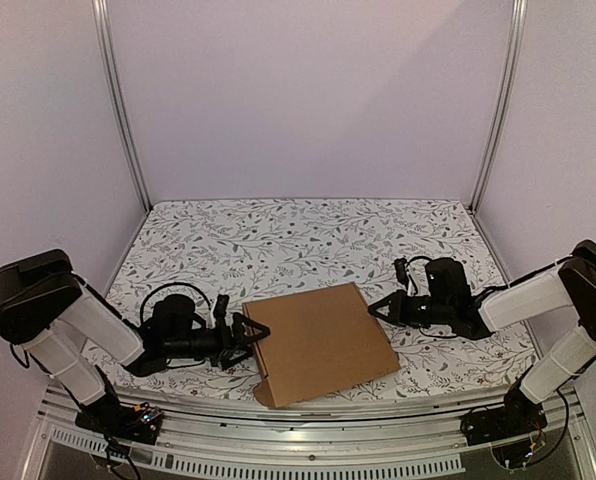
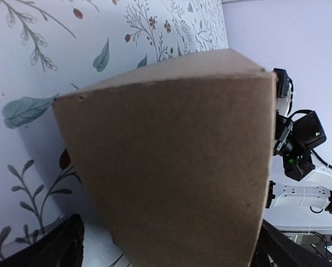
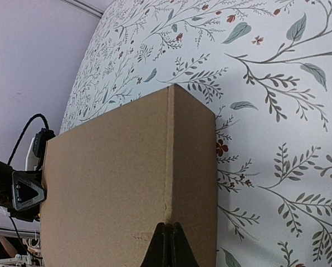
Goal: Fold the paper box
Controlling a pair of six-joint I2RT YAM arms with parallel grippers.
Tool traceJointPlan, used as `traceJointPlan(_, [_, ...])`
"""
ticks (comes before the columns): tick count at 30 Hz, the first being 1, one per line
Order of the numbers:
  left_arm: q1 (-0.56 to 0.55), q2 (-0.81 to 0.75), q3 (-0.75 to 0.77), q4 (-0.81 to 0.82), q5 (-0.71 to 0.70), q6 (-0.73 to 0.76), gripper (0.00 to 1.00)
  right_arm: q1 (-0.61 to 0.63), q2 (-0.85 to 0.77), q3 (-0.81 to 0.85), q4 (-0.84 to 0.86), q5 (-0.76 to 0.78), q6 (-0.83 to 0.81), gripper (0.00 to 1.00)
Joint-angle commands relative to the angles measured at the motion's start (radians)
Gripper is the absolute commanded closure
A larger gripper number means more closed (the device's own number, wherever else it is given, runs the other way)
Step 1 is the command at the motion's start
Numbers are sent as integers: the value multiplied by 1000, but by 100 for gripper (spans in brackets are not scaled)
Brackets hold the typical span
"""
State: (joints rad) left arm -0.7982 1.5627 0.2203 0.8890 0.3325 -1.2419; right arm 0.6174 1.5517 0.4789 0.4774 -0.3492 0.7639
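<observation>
The paper box (image 1: 318, 340) lies closed and flat on the floral table cover, a plain brown cardboard mailer turned slightly askew. My left gripper (image 1: 252, 334) stands open at its left side. In the left wrist view the box wall (image 2: 171, 167) fills the space between the wide black fingers (image 2: 66, 247), and I cannot tell whether they touch it. My right gripper (image 1: 374, 308) is shut with nothing in it. Its joined tips (image 3: 168, 239) rest against the top crease at the right edge of the box (image 3: 116, 183).
The floral cover (image 1: 308, 240) runs back to pale enclosure walls with metal posts (image 1: 123, 110). An aluminium rail (image 1: 308, 415) borders the near edge just below the box. The right arm (image 2: 299, 150) shows beyond the box in the left wrist view.
</observation>
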Motion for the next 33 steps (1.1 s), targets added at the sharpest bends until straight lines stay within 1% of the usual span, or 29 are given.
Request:
traceJointPlan(1, [5, 80, -6, 140, 24, -46, 0, -17, 29, -84, -238, 50, 0, 100])
traceJointPlan(7, [1, 161, 28, 260, 51, -81, 1, -17, 34, -84, -238, 50, -5, 100])
traceJointPlan(9, [1, 183, 35, 305, 59, -103, 6, -17, 34, -85, -238, 49, -7, 100])
traceJointPlan(11, [0, 207, 43, 349, 72, -118, 19, -17, 34, -87, -238, 50, -6, 100])
traceJointPlan(13, [1, 227, 54, 383, 91, -136, 36, -17, 29, -89, -240, 49, -7, 100])
traceJointPlan(16, [2, 252, 59, 451, 119, -172, 59, -17, 10, -83, -243, 42, -9, 100])
traceJointPlan(18, [8, 257, 55, 486, 133, -197, 70, -17, -15, -74, -246, 26, -20, 100])
traceJointPlan(19, [13, 254, 52, 499, 140, -211, 74, -18, -35, -68, -248, 16, -26, 98])
traceJointPlan(21, [29, 240, 46, 514, 159, -235, 79, -17, -96, -50, -284, 2, -59, 90])
traceJointPlan(22, [42, 225, 43, 508, 175, -246, 81, -17, -137, -36, -314, -3, -83, 83])
traceJointPlan(24, [73, 185, 41, 469, 219, -262, 82, -16, -241, 4, -411, -6, -157, 63])
traceJointPlan(27, [123, 103, 43, 399, 302, -296, 82, -8, -417, 59, -547, -1, -288, 39])
traceJointPlan(29, [158, 35, 47, 349, 364, -321, 81, 12, -512, 92, -611, 7, -365, 27])
traceJointPlan(31, [186, -40, 61, 268, 430, -333, 78, 68, -601, 116, -646, 12, -462, 3])
traceJointPlan(33, [213, -105, 79, 216, 499, -348, 77, 131, -668, 132, -662, 44, -556, 1])
